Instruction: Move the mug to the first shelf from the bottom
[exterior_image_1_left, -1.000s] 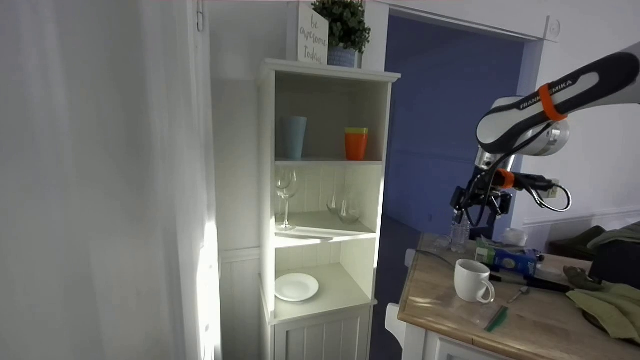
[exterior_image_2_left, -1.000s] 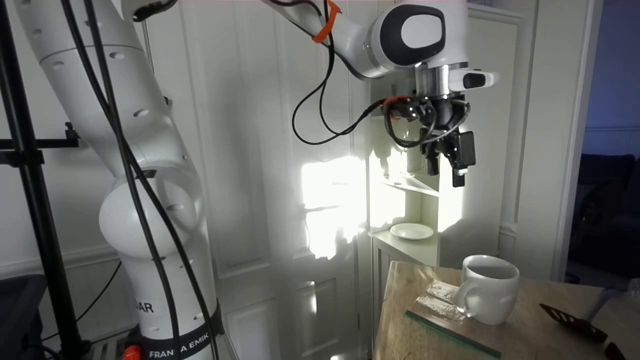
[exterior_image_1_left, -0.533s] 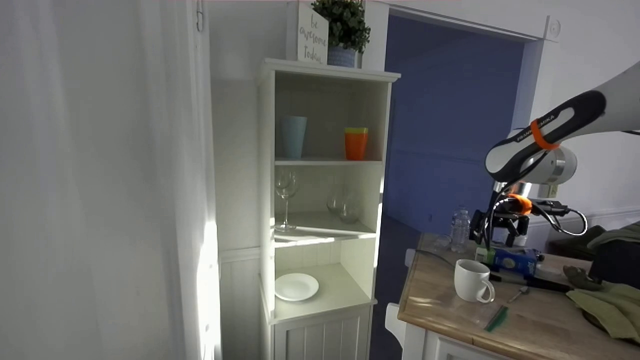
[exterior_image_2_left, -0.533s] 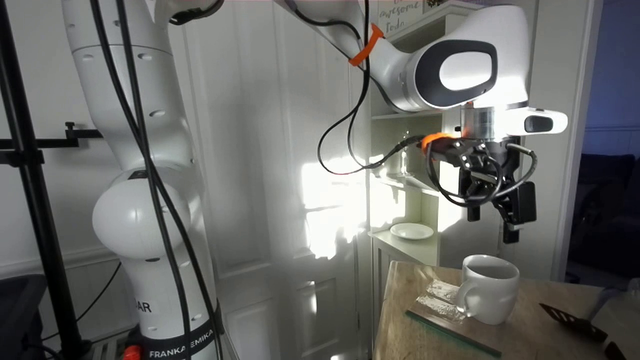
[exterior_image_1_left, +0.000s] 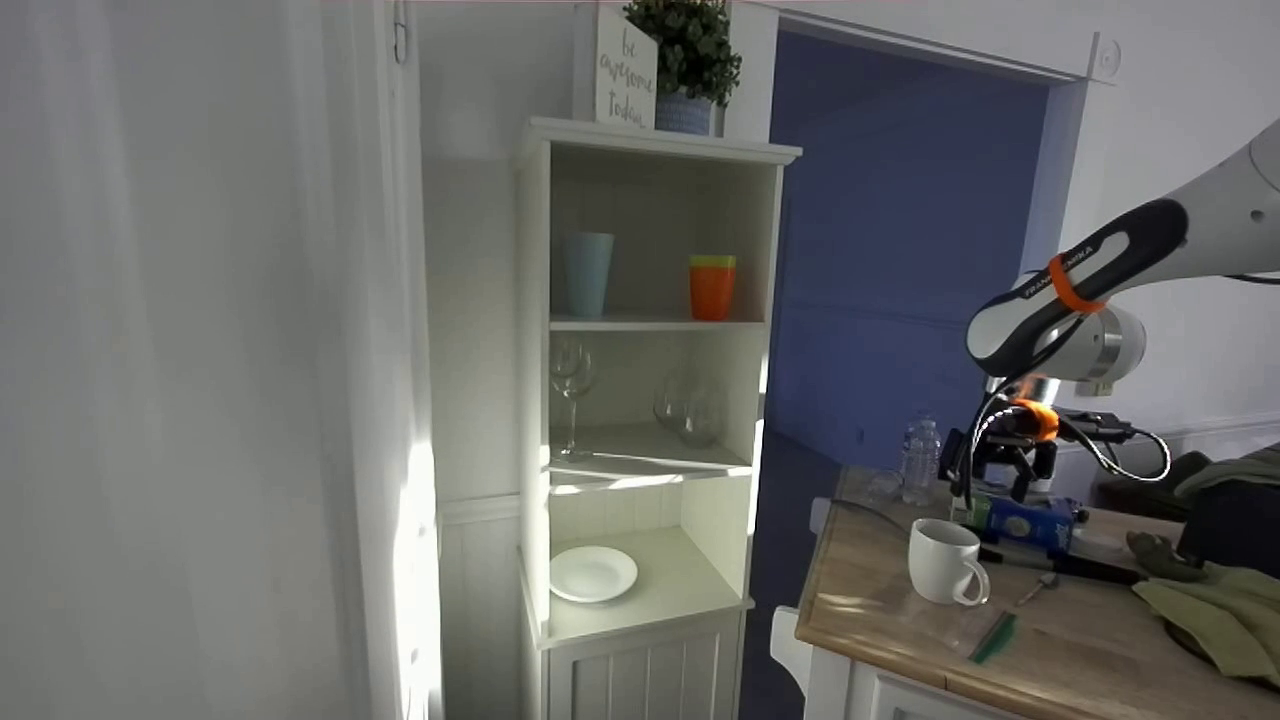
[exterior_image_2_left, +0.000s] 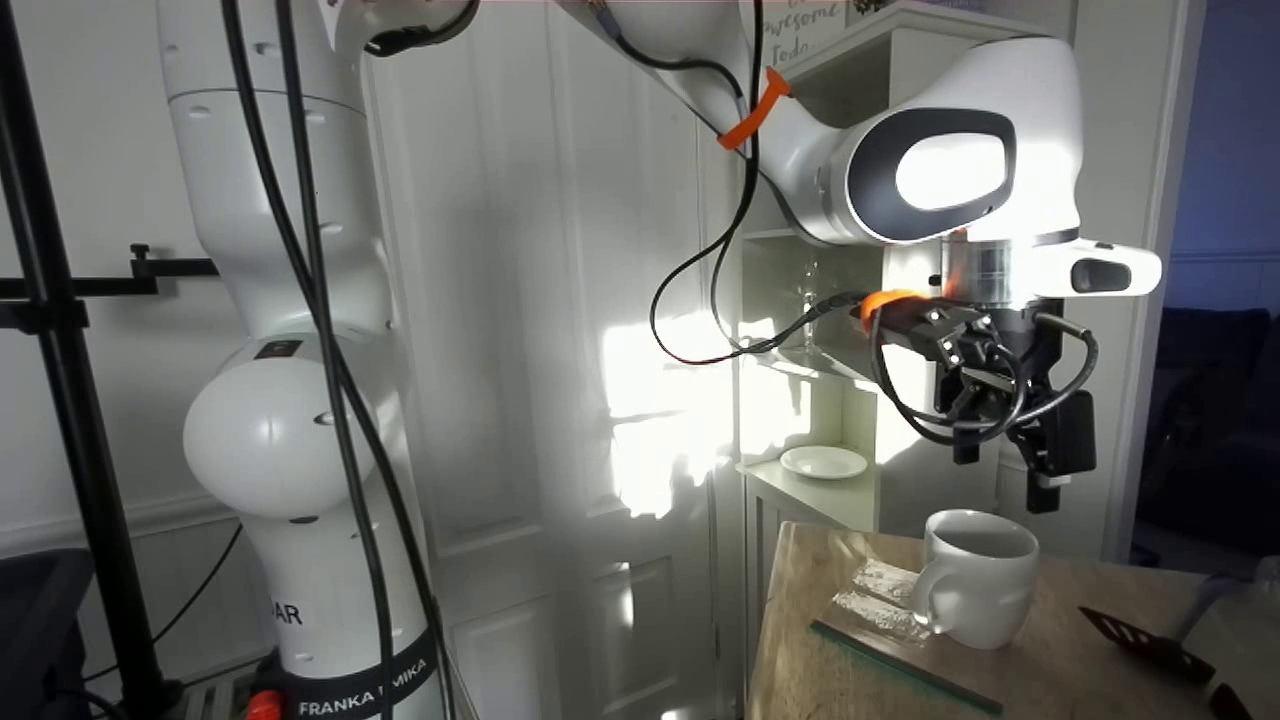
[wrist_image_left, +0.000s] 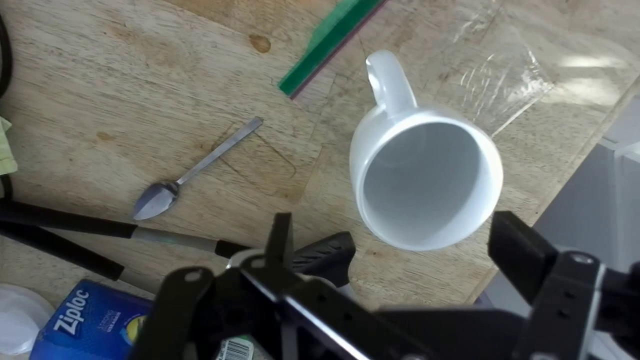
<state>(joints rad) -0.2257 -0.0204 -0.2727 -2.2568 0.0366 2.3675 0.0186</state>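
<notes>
In an exterior view, the white mug (exterior_image_1_left: 938, 565) stands upright on the tabletop (exterior_image_1_left: 1085, 655), in from the corner nearest the cabinet (exterior_image_1_left: 650, 680). Beyond that corner, well apart from the mug, the cabinet's lowest shelf (exterior_image_1_left: 680, 590) bears a white plate (exterior_image_1_left: 593, 575). In an exterior view, the black fingers (exterior_image_2_left: 1043, 497) point down, higher than the mug's rim. In the wrist view, they stand wide apart, the rim showing partly between them; a spoon (wrist_image_left: 156, 200) lies farther from the slanting edge than the mug.
</notes>
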